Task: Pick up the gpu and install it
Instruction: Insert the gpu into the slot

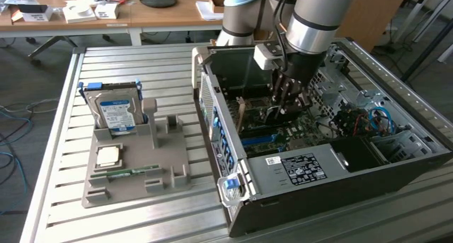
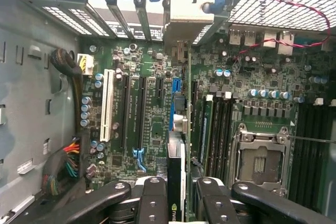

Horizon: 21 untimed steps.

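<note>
The hand (image 2: 181, 199) pinches the gpu (image 2: 176, 174) edge-on, low over the motherboard (image 2: 152, 135) inside the computer case (image 1: 396, 163). If the card's edge sits off the blue slot (image 2: 140, 114), pressing down could scrape the board, or its bracket could snag the case's rear wall

Exterior camera: high and set well back, tilted down across the slatted table (image 1: 141, 62). The open computer case (image 1: 396, 174) runs from centre toward 3 o'clock of its picture, the grey parts tray (image 1: 134, 184) is at 8 o'clock, and desks (image 1: 170, 15) line 12 o'clock. Wrist camera: rides on the arm (image 1: 319, 20), very near, facing straight down into the case past the gripper (image 2: 177, 184), whose fingers (image 2: 153, 195) pinch the graphics card (image 2: 176, 208). Shared ground: the motherboard (image 2: 152, 124) with its slots, and the row of blue clips (image 1: 225, 142) on the case's rear wall.
</note>
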Each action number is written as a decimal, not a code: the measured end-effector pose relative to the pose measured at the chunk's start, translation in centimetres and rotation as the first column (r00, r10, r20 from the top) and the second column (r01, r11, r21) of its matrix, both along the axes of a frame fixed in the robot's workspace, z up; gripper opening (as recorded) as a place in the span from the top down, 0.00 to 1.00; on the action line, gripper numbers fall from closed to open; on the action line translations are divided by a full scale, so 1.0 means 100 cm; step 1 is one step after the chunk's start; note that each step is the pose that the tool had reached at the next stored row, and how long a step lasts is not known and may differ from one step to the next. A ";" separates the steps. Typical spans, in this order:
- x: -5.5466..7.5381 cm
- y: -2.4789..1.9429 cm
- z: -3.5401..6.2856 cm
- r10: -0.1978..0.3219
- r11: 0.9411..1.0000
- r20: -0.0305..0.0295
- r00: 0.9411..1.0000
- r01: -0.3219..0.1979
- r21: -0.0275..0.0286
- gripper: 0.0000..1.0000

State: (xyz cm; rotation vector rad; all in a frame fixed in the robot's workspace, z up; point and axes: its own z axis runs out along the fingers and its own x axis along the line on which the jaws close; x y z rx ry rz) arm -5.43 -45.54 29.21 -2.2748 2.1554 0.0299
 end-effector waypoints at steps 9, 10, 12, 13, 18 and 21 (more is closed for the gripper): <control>0.000 0.0000 -0.0122 -0.001 1.000 0.000 1.000 0.001 0.000 0.74; 0.000 0.0000 -0.0128 -0.001 1.000 0.000 1.000 0.001 0.000 0.74; 0.000 -0.0001 -0.0131 -0.001 1.000 0.000 1.000 0.001 0.000 0.74; 0.000 -0.0001 -0.0131 -0.001 1.000 0.000 1.000 0.001 0.000 0.74; -0.001 0.0000 -0.0134 -0.002 1.000 0.000 1.000 0.002 0.000 0.74; -0.001 0.0003 -0.0137 -0.001 1.000 0.000 1.000 0.001 0.000 0.74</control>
